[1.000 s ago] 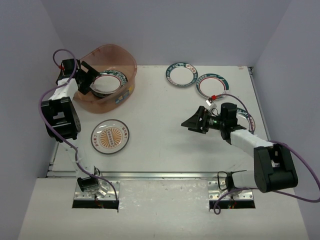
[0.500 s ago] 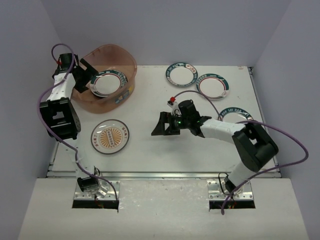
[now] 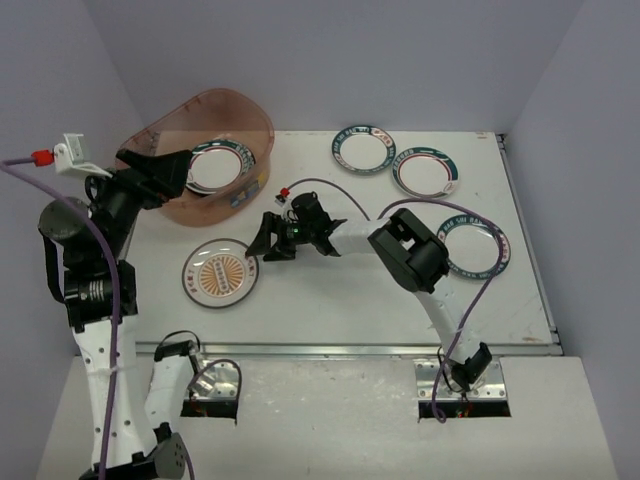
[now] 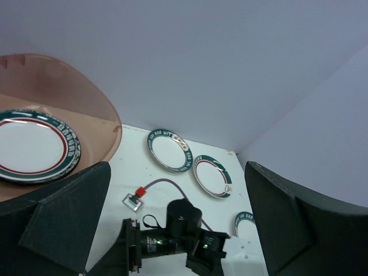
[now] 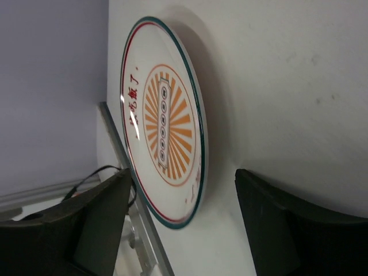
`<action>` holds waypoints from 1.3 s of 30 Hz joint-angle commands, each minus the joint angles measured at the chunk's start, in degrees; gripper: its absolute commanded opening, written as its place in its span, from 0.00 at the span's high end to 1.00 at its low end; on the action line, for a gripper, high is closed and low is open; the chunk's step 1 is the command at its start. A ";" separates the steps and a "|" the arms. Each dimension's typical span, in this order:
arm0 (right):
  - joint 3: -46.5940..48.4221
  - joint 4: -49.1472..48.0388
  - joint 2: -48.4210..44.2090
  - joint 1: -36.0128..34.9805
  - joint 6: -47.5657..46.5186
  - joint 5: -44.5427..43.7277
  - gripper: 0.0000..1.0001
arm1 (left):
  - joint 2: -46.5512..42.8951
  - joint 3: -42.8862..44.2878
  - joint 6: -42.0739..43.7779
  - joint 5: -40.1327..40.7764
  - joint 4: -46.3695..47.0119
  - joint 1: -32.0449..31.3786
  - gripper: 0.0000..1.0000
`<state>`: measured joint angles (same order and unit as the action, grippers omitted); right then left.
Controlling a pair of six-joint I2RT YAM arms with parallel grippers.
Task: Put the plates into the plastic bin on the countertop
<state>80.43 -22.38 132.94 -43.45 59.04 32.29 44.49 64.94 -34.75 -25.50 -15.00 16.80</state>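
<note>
The right hand [image 3: 262,243] is spread wide and empty, low over the tabletop [image 3: 330,290], its fingers pointing at the sunburst plate [image 5: 167,121] just beside it; the left hand [image 3: 158,172], also wide and empty, hangs over the near-left rim of the bin [image 3: 215,108]; inside lie stacked teal-rimmed plates [image 3: 215,166]; three other plates [image 3: 363,149] [image 3: 426,173] [image 3: 470,243] lie to the right.

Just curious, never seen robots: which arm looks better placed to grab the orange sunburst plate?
Right. The right gripper, open, sits beside the orange sunburst plate, facing it; the left gripper is up at the plastic bin.
</note>
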 commanded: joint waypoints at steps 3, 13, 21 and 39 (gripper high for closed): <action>7.34 4.06 9.92 -2.51 4.02 -0.87 0.41 | -0.01 -5.16 2.34 -3.98 -1.89 0.08 0.00; -17.40 -4.78 -9.66 2.68 1.12 -3.40 1.00 | 4.16 -6.54 7.35 -4.24 -3.46 -3.92 0.00; -32.87 2.14 -39.92 14.91 -8.81 -0.02 1.00 | 11.75 -9.50 10.41 -6.34 -2.03 -15.52 0.00; -27.51 9.27 -50.75 23.76 -10.16 11.05 0.98 | 27.50 -11.95 6.03 -14.12 8.93 -28.49 1.00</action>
<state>50.11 -9.48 83.65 -19.50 47.65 39.66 71.99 51.39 -28.71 -40.06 -10.82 -10.31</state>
